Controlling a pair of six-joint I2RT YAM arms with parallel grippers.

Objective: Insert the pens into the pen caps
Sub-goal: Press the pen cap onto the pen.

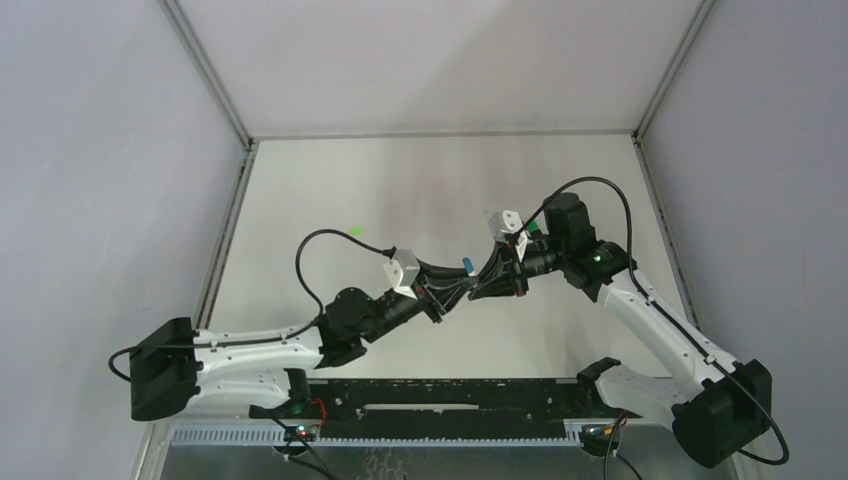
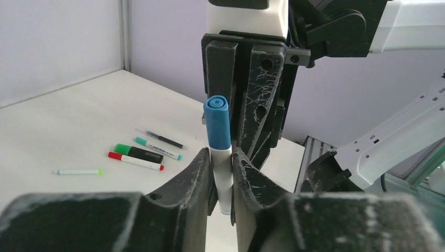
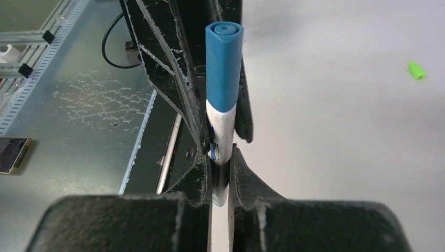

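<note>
Left gripper (image 2: 223,156) and right gripper (image 3: 219,156) are both clamping the blue-capped pen (image 2: 217,123). The cap is seemingly seated, so the left needs a firm hold before the right releases.

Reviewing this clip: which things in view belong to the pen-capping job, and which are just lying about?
Job:
- blue-capped pen, clamped by the left gripper and the right gripper
- loose green cap
- five loose pens, lying close together

Not part of it:
- black base rail
- slotted cable duct
- arm cable
</note>
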